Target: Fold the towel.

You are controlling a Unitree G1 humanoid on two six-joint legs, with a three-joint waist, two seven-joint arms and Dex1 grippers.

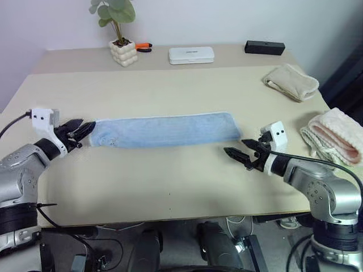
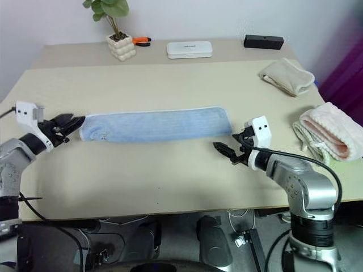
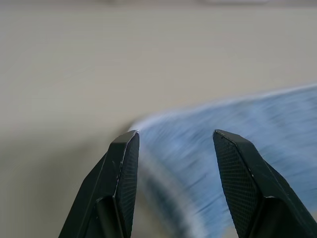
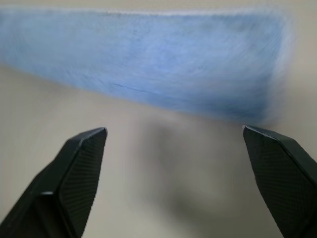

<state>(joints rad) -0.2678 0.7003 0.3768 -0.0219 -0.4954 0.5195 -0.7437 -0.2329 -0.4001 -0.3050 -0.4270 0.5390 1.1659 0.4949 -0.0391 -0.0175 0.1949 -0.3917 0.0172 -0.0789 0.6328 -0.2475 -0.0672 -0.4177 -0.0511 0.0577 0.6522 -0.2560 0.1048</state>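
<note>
The light blue towel [image 1: 164, 130] lies on the tan table [image 1: 170, 181] as a long narrow strip running left to right, with a paler hem along its far edge. My left gripper [image 1: 85, 131] is at the strip's left end, raised above the table. Its fingers stand apart, and the towel's corner [image 3: 198, 148] shows just beyond and between the tips, not pinched. My right gripper [image 1: 235, 149] hovers a little in front of the strip's right end, clear of the cloth. Its fingers are spread wide and empty, and the towel [image 4: 148, 59] lies ahead of them.
A beige folded towel [image 1: 291, 82] lies at the back right. A pink-and-cream folded towel [image 1: 334, 136] lies at the right edge. Along the far edge stand a potted plant [image 1: 123, 51], an orange-handled tool [image 1: 144, 47], a white box [image 1: 191, 55] and a black box [image 1: 264, 47].
</note>
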